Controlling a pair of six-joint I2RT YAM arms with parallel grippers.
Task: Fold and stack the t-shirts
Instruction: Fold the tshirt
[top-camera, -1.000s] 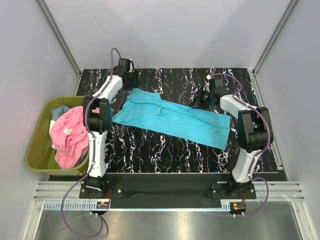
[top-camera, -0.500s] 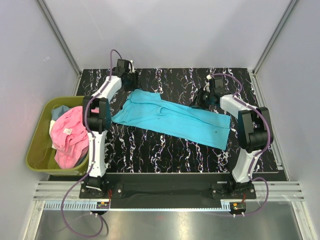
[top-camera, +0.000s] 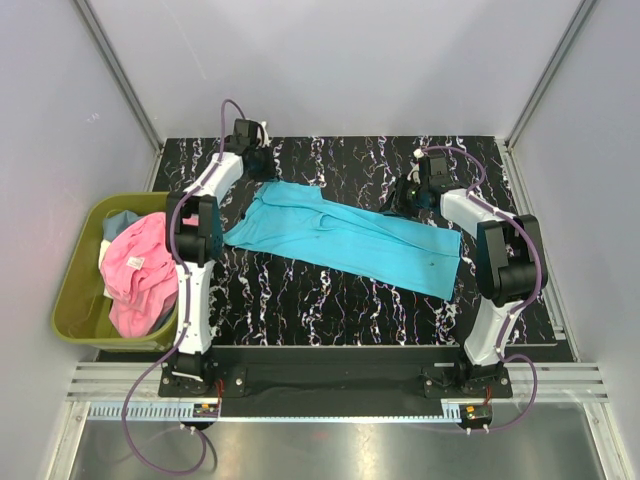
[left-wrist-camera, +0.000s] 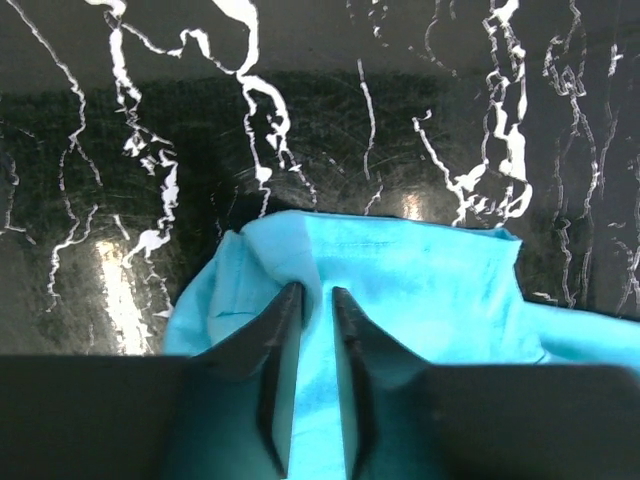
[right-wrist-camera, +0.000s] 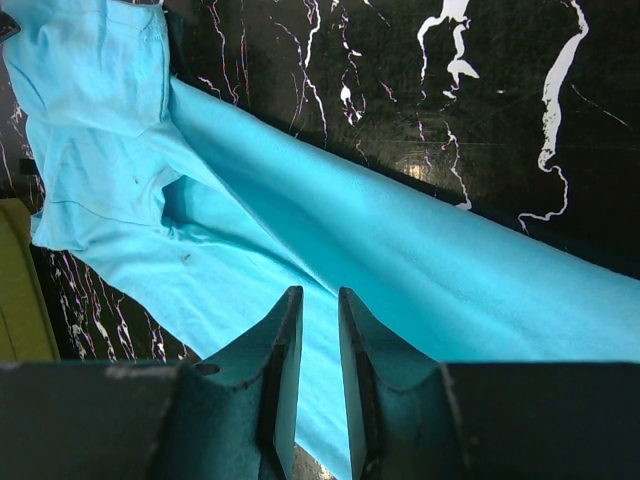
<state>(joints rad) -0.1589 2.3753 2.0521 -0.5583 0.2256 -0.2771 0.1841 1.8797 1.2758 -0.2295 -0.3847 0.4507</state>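
Across the black marbled table (top-camera: 330, 300), your left gripper (left-wrist-camera: 316, 292) pinched the far edge of the turquoise t-shirt (top-camera: 340, 240), stretched flat under your nearly closed right gripper, while the pink t-shirt (top-camera: 140, 270) lay heaped in the bin (top-camera: 75, 290).

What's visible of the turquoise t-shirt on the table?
The turquoise t-shirt is plain, thin, soft cloth. It lies mostly flat on the black marbled table, stretched as a long band from far left to near right, with creases and a few small dark specks. The fingers of the left gripper pinch its puckered far-left edge. Those of the right gripper sit nearly closed over the right end, grasp unclear.
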